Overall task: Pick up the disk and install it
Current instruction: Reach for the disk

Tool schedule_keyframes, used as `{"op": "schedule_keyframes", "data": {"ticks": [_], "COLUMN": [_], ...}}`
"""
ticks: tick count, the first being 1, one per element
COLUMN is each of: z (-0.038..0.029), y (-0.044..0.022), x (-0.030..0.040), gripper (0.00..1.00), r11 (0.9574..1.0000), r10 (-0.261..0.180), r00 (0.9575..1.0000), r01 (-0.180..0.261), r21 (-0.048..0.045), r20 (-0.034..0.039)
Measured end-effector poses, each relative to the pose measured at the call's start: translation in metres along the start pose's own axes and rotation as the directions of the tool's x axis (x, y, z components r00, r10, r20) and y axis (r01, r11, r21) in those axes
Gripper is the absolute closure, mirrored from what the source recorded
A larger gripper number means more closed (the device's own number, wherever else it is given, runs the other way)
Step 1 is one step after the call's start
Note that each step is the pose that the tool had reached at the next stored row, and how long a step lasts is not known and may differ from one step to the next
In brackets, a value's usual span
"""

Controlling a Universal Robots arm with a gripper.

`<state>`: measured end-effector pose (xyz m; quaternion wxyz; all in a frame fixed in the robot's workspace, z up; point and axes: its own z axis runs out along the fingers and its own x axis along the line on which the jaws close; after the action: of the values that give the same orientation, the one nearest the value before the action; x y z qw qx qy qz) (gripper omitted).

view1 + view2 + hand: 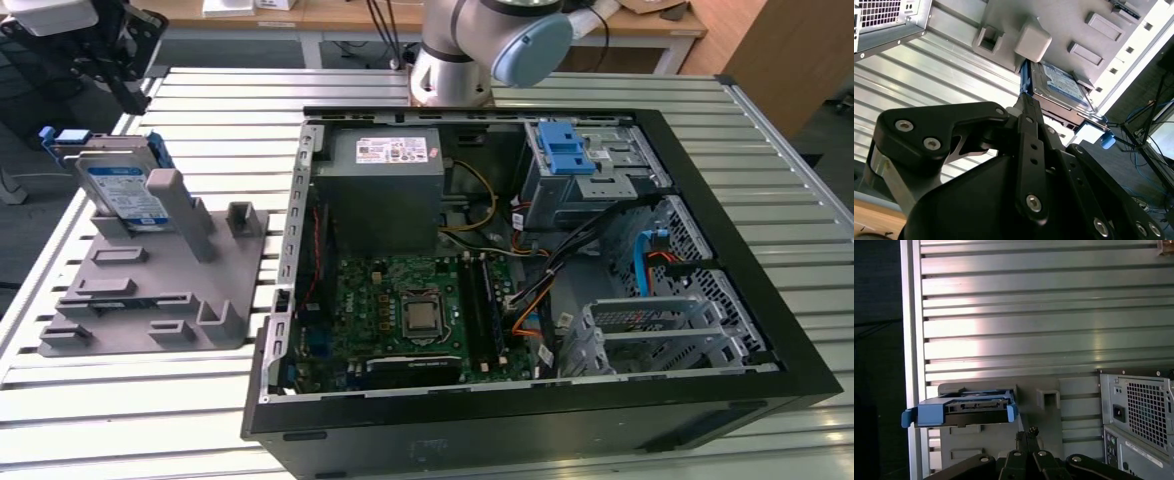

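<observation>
The disk (123, 190), a silver hard drive with a white-and-blue label and blue side rails, stands tilted in a slot at the far end of the grey fixture (147, 290), at the exterior view's left. My gripper (131, 95) hangs just beyond the disk's far end, a little above it. In both wrist views the fingers meet at the tips, shut with nothing between them, and the gripper (1023, 100) (1026, 432) stays short of the disk (1061, 82) (974, 407). The disk's connector end faces the first wrist view.
The open computer case (747, 250) lies on the slatted metal table (160, 420) to the fixture's right. It holds a grey power supply box (387, 180), a motherboard (414, 310) and a drive cage with a blue latch (567, 150). The arm's base (454, 60) stands behind the case.
</observation>
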<state>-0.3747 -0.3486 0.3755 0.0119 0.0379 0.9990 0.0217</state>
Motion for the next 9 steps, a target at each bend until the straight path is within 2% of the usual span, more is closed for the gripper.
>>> {"op": "schedule_keyframes", "data": {"ticks": [9], "z": [-0.0001], "y": [-0.0008], "x": [0.0107], "gripper": [0.89], "r11": [1.0000], "r10": [0.000], "r00": [1.0000], "r01": [0.000], "r21": [0.0001], "r20": [-0.0001]}}
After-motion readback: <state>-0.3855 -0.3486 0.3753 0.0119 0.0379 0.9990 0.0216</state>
